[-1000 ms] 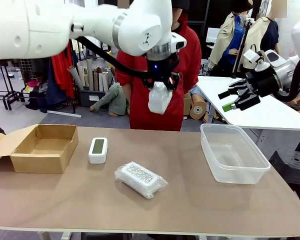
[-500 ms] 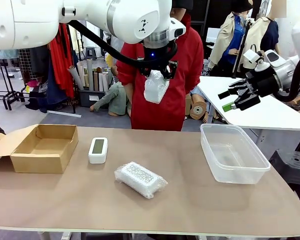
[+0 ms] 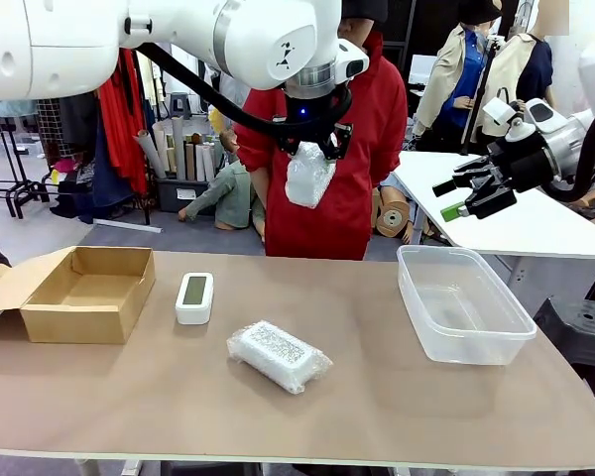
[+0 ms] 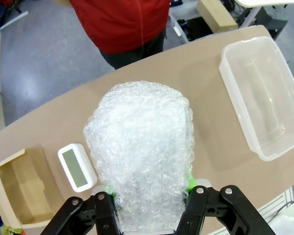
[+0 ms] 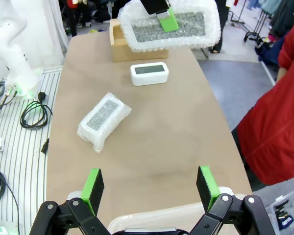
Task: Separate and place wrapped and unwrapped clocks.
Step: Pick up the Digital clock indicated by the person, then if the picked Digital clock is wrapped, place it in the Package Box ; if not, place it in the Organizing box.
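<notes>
Cloudy bubble-wrapped white block (image 3: 308, 178) pinched tight in the left gripper (image 3: 310, 154), aloft over the brown table (image 3: 397, 416) at its far edge. Second bubble-wrapped block (image 3: 278, 355) flat mid-table, near the bare white rectangular digital clock (image 3: 194, 297) (screen up). Right gripper (image 3: 452, 198) spread wide, empty.

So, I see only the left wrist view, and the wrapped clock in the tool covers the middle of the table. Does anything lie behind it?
Observer: Yes. A second wrapped clock lies on the table, nearer the robot than the bare clock and apart from it. The held clock hides it from you.
Operator: Good. And where is the right tool?
Observer: The right tool is open and empty, raised on the side of the table where the bin stands.
</notes>
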You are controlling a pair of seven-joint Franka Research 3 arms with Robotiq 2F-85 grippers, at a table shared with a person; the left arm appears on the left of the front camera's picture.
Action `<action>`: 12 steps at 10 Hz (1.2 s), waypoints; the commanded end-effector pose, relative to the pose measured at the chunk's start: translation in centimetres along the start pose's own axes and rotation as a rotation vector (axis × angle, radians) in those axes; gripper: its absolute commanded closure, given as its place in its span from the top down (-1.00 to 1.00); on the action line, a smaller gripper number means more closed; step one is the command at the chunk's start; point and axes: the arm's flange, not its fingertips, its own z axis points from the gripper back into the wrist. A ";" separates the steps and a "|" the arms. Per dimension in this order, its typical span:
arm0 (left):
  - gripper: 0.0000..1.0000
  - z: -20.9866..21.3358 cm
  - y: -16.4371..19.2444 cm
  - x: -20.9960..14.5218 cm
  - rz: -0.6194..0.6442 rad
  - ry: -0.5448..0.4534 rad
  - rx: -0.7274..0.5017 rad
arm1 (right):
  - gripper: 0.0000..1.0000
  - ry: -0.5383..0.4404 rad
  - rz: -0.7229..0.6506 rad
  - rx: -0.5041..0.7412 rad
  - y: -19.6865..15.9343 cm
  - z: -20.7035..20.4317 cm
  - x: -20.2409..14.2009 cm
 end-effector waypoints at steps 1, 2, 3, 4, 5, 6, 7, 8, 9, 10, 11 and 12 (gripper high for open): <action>-1.00 0.5 0.1 0.1 0.002 -0.008 -0.001 | 1.00 0.000 0.002 0.001 0.1 0.0 0.1; -1.00 0.5 0.1 0.1 0.002 -0.008 -0.001 | 1.00 0.000 0.002 0.001 0.1 0.0 0.1; -1.00 0.5 0.1 0.1 0.002 -0.008 -0.001 | 1.00 0.000 0.002 0.001 0.1 0.0 0.1; -1.00 0.5 0.1 0.1 0.002 -0.008 -0.001 | 1.00 0.000 0.002 0.001 0.1 0.0 0.1; -1.00 0.5 0.1 0.1 0.002 -0.008 -0.001 | 1.00 0.000 0.002 0.001 0.1 0.0 0.1; -1.00 0.5 0.1 0.1 0.002 -0.008 -0.001 | 1.00 0.000 0.002 0.001 0.1 0.0 0.1; -1.00 0.5 0.1 0.1 0.002 -0.008 -0.001 | 1.00 0.000 0.002 0.001 0.1 0.0 0.1; -1.00 0.5 0.1 0.1 0.002 -0.008 -0.001 | 1.00 0.000 0.002 0.001 0.1 0.0 0.1; -1.00 0.5 0.1 0.1 0.002 -0.008 -0.001 | 1.00 0.000 0.002 0.001 0.1 0.0 0.1; -1.00 0.5 0.1 0.1 0.002 -0.008 -0.001 | 1.00 0.000 0.002 0.001 0.1 0.0 0.1; -1.00 0.5 0.1 0.1 0.002 -0.008 -0.001 | 1.00 0.000 0.002 0.001 0.1 0.0 0.1; -1.00 0.5 0.1 0.1 0.002 -0.008 -0.001 | 1.00 0.000 0.002 0.001 0.1 0.0 0.1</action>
